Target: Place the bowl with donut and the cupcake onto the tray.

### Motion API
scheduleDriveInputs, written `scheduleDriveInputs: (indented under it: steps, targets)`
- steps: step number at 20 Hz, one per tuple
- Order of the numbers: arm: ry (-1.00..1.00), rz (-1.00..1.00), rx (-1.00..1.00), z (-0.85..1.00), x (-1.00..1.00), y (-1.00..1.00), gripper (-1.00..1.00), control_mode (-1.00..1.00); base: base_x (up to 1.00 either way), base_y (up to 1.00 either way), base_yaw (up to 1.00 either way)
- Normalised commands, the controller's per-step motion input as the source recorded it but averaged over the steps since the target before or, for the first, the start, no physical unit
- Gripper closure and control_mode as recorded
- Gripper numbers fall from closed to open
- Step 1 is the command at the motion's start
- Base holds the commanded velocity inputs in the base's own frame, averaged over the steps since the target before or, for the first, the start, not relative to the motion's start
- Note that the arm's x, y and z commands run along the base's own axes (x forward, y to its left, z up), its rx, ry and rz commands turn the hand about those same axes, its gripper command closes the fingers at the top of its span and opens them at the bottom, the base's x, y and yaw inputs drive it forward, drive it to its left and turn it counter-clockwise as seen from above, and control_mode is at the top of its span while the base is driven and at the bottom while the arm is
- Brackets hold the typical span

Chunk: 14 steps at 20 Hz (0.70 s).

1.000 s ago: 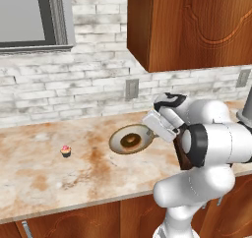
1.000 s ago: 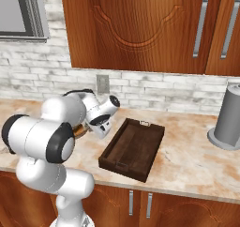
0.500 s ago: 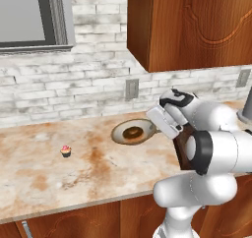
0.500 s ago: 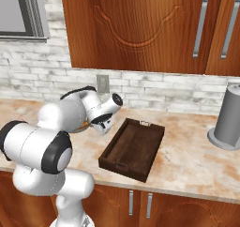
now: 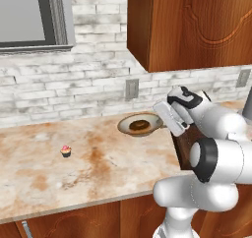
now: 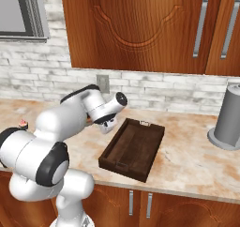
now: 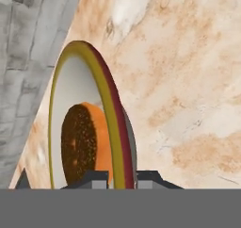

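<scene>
- Jaws of the white arm's gripper [image 7: 117, 179] are pinched shut on the rim of the wide shallow tan-rimmed bowl [image 5: 141, 124], at its right edge in the left base view.
- Brown glazed ring donut [image 5: 140, 125] lies flat inside it.
- Dark brown rectangular wooden tray [image 6: 133, 147] sits centre of the right base view, long axis running toward the wall.
- Tiny pink-frosted cupcake [image 5: 65, 151] stands upright on the marbled bench [image 5: 98, 168], centre left.

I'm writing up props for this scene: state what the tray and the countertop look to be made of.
Dark brown rectangular tray: looks like wood with a matte dark stain, judging by faint streaks along its floor and low raised edges. Tan mottled countertop: looks like polished marble or granite, going by cloudy orange-beige veining; being rendered, it could equally be laminate.
</scene>
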Motion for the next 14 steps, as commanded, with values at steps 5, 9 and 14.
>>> scheduleDriveInputs:
  steps: [5,9,14]
  targets:
    - [-0.03,-0.17,0.0,0.15,-0.02,-0.23,1.0,-1.0,0.0,0.0,0.0]
    - [-0.07,-0.16,0.0,0.05,-0.02,-0.18,1.0,-1.0,0.0,0.0,0.0]
    - [-0.02,-0.18,0.0,0.12,-0.02,-0.23,1.0,-1.0,0.0,0.0,0.0]
